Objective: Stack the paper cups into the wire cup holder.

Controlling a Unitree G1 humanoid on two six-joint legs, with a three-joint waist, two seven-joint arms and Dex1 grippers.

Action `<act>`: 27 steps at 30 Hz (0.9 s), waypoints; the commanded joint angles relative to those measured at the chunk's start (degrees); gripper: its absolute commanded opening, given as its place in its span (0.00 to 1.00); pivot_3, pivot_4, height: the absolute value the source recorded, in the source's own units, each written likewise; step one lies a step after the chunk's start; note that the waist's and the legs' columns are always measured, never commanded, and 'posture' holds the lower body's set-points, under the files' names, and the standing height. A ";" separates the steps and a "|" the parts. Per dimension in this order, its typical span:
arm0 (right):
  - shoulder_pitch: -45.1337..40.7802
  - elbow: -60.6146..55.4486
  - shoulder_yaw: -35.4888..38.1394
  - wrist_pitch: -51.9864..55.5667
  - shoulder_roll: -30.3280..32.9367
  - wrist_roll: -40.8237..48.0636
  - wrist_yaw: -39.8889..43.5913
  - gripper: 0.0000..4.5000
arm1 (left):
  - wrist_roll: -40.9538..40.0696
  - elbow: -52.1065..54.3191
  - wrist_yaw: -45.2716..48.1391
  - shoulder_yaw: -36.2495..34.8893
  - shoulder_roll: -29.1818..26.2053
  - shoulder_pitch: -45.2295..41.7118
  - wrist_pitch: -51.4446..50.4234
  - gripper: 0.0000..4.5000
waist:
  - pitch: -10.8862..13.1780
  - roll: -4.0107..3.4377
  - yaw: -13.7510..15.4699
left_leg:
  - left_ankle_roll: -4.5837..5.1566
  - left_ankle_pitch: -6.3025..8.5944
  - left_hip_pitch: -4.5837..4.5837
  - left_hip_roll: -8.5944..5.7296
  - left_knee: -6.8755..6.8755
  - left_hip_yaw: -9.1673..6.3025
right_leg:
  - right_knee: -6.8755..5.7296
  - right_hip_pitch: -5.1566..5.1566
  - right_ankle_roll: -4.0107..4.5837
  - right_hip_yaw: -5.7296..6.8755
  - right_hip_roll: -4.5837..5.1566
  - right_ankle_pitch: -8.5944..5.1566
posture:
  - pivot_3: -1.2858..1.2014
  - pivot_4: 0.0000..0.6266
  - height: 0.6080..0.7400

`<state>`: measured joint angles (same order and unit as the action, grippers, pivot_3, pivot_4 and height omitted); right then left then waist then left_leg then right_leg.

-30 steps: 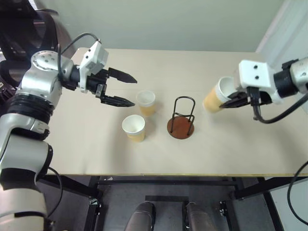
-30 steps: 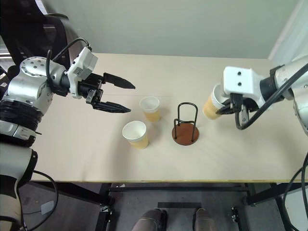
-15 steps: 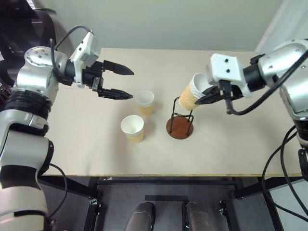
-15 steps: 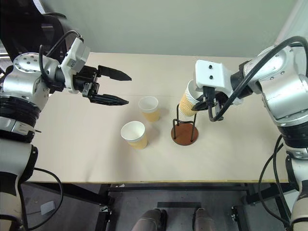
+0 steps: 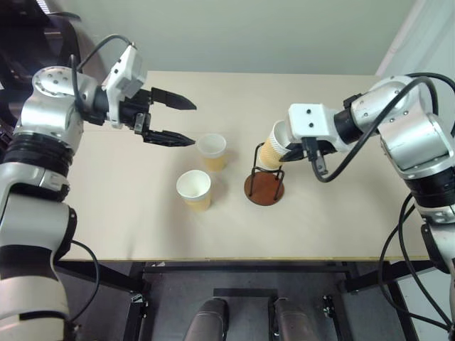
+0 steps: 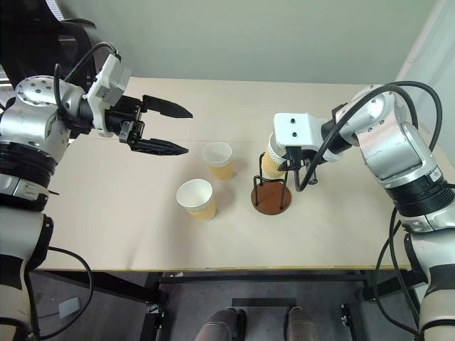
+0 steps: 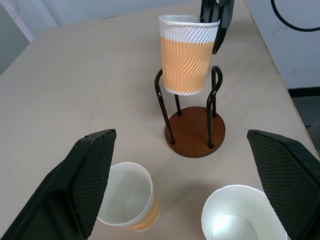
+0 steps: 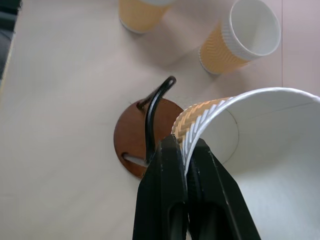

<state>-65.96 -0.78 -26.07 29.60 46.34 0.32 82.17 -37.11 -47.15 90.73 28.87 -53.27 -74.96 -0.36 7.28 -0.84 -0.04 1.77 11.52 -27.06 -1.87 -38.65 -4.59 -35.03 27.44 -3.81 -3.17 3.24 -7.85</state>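
Observation:
My right gripper [image 8: 183,145] is shut on the rim of a tan paper cup [image 5: 272,150], pinching the cup wall between its fingers. That cup hangs slightly tilted over the wire cup holder [image 5: 264,188], with its lower part between the tops of the black wire loops and its bottom above the reddish-brown base [image 7: 195,132]. Two more paper cups stand upright on the table left of the holder, one farther back [image 5: 213,151] and one nearer [image 5: 194,190]. My left gripper [image 5: 193,125] hovers open above the table, left of these two cups, with nothing between its fingers [image 7: 95,170].
The beige table [image 5: 341,213] has bare surface to the right of the holder and along its front edge. A pale wall runs behind the table's far edge.
My right gripper has carried its cup leftward and down, from right of the holder to over it, and the cup's bottom now sits between the wire loops. The left gripper has stayed put.

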 commanded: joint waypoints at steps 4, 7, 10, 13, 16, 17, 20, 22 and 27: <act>-1.45 -0.41 1.50 1.33 -1.56 -0.16 0.21 0.14 | -0.49 1.95 1.77 -2.26 -1.20 -0.06 -0.28 1.00 | 0.00 0.00 -0.11 | -0.02 -0.01 0.03 -0.01 0.00 0.07 | -0.03 0.00 0.02 0.03 -0.08 0.01 | 0.52 0.24 1.00; -1.76 -1.23 2.37 3.93 -2.63 0.67 -0.25 0.35 | -0.66 2.03 1.77 -2.14 -1.06 -0.20 -0.62 1.00 | 0.00 0.00 -0.12 | -0.05 -0.03 0.03 -0.01 0.00 0.07 | -0.05 0.00 0.04 0.04 -0.12 0.03 | 0.52 0.24 1.00; -1.87 -1.82 2.80 5.17 -2.91 1.10 -0.37 0.59 | -0.44 1.85 1.77 -2.16 -0.84 -0.37 -0.74 1.00 | 0.00 0.00 -0.08 | -0.06 -0.04 0.03 -0.03 0.01 0.04 | -0.04 0.00 0.06 0.07 -0.10 0.02 | 0.52 0.24 1.00; -3.12 -1.96 5.22 8.75 -4.34 3.01 -2.18 0.59 | 0.20 1.11 1.77 -2.49 -0.16 -0.84 -1.49 1.00 | 0.00 0.00 -0.10 | -0.06 -0.04 0.03 -0.03 0.00 0.03 | -0.04 0.00 0.07 0.04 -0.08 0.02 | 0.52 0.24 1.00; -5.53 -2.12 10.82 16.18 -5.87 7.75 -4.47 0.59 | 0.01 1.45 1.77 -2.84 0.30 -0.54 -1.73 1.00 | 0.01 -0.01 -0.12 | -0.08 -0.05 0.01 -0.01 0.01 0.05 | -0.06 0.06 0.09 -0.01 -0.07 0.04 | 0.52 0.24 1.00; -6.12 -2.61 12.78 19.15 -5.96 9.68 -5.01 0.59 | 0.55 1.13 1.77 -3.28 0.66 -0.45 -0.92 1.00 | 0.01 -0.01 -0.11 | -0.10 -0.06 -0.01 0.01 0.02 0.01 | -0.06 0.05 0.08 -0.02 -0.03 0.04 | 0.52 0.24 1.00; -6.45 -5.40 16.31 26.05 -4.60 14.15 -5.72 0.59 | 2.66 0.52 1.77 -3.02 0.87 -0.33 -0.31 1.00 | -0.01 0.01 0.09 | -0.12 -0.07 -0.01 -0.01 0.07 -0.02 | -0.03 0.03 0.19 0.05 -0.07 -0.03 | 0.52 0.24 1.00; -6.02 -7.80 18.02 29.89 -2.92 16.40 -6.46 0.59 | 3.54 0.79 1.77 -1.58 0.36 -0.21 -0.99 1.00 | -0.01 0.02 0.13 | -0.15 -0.04 0.01 -0.02 0.10 -0.03 | 0.00 0.01 0.29 0.05 -0.04 -0.10 | 0.52 0.24 1.00; -3.92 -12.45 22.29 35.10 2.45 20.26 -9.36 0.59 | 15.51 -4.13 1.77 -0.01 2.81 -1.55 8.70 1.00 | 0.00 0.00 0.39 | -0.63 -0.28 0.01 -0.08 0.12 0.04 | -0.02 0.03 0.33 0.07 -0.05 -0.16 | 0.52 0.24 1.00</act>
<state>-68.96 -10.67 -7.32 63.40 47.20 18.84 73.94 -25.86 -50.00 90.76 29.01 -50.65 -74.93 3.86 7.28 -0.84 0.35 1.17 11.26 -27.06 -1.91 -38.53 -4.64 -35.03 27.47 -3.50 -3.17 3.27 -8.02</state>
